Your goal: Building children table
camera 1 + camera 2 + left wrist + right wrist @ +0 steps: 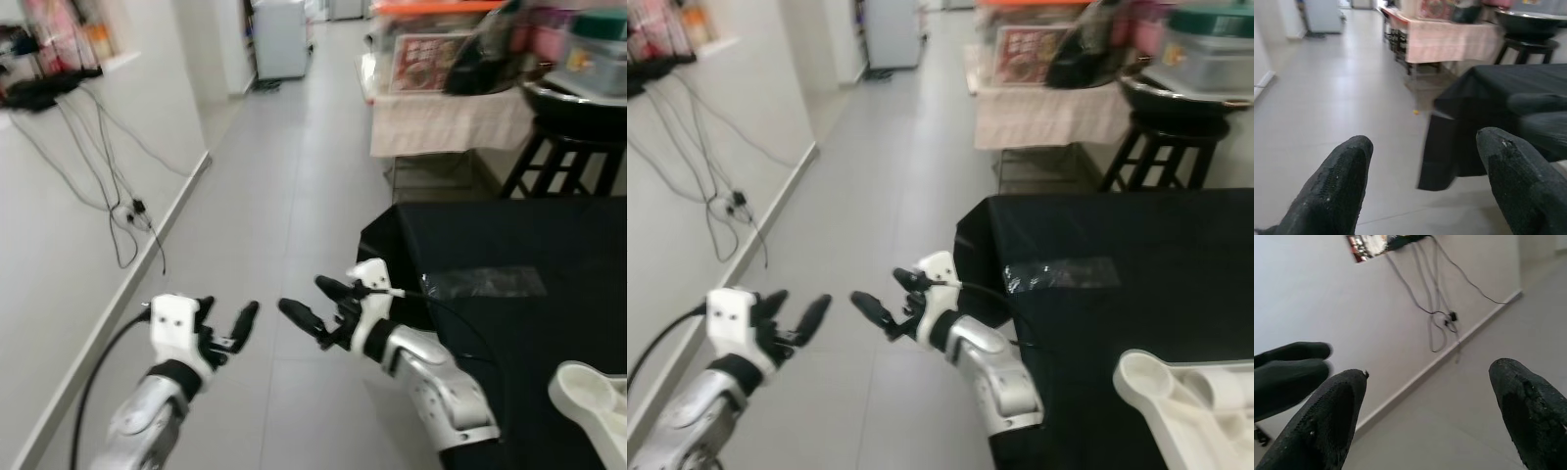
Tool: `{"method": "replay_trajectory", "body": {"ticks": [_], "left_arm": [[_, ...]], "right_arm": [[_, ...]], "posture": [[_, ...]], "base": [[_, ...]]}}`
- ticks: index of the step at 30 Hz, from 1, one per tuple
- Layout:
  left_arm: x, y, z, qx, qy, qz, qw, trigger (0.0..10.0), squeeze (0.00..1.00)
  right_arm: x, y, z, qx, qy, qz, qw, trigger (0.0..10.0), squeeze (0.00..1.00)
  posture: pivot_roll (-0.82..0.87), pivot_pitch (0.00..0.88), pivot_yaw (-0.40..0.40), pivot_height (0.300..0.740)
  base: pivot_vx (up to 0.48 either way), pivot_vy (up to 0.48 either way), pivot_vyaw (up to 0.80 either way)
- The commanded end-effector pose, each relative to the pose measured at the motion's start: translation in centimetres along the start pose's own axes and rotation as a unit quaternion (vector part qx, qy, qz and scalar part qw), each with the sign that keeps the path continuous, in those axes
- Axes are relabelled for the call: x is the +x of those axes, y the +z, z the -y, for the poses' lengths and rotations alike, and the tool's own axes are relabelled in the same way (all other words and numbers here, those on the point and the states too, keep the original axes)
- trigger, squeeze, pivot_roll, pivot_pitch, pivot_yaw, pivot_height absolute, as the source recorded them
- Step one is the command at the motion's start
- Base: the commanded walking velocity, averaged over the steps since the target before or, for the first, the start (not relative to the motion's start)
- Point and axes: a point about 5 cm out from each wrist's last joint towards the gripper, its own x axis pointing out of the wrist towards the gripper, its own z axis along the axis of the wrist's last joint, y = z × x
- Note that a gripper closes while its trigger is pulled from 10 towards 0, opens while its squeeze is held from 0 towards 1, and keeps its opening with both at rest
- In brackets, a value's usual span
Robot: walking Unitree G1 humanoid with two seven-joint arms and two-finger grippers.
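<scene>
Both grippers hang over bare floor, tips facing each other with a small gap between. The left gripper has its jaws spread, holding nothing; the right gripper is likewise spread and empty. Just beyond the right jaws stands the black-draped table, its corner edge close by. A white part, possibly a table piece, lies on the cloth behind the right jaws. Past the left jaws, wall and cables.

Black stool, wall cables, black tablecloth.
</scene>
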Motion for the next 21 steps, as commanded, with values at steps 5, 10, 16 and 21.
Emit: {"method": "replay_trajectory", "body": {"ticks": [5,10,16,21], "left_arm": [[-0.3,0.2,-1.0,0.008,0.013,-0.001,1.000,10.0,0.00],[-0.1,0.3,-1.1,0.003,0.019,0.001,1.000,10.0,0.00],[0.4,0.2,-0.8,0.000,0.017,0.001,1.000,10.0,0.00],[1.0,0.4,-0.5,-0.001,0.018,0.010,1.000,10.0,0.00]], "right_arm": [[0.7,0.0,-0.8,0.006,0.016,0.002,1.000,10.0,0.00],[0.8,-0.1,-0.8,0.005,0.015,0.000,1.000,10.0,0.00],[1.0,-0.2,-0.8,0.008,0.017,-0.001,1.000,10.0,0.00],[1.4,0.5,-0.8,0.011,0.017,0.012,1.000,10.0,0.00]], "posture": [[-0.08,0.020,0.044,0.740],[-0.08,0.016,0.043,0.740],[-0.08,0.000,0.040,0.740],[-0.09,0.000,0.046,0.740]], "base": [[0.422,0.000,0.00],[0.239,0.000,-0.48],[0.000,0.000,-0.80],[0.000,0.000,-0.80]]}}
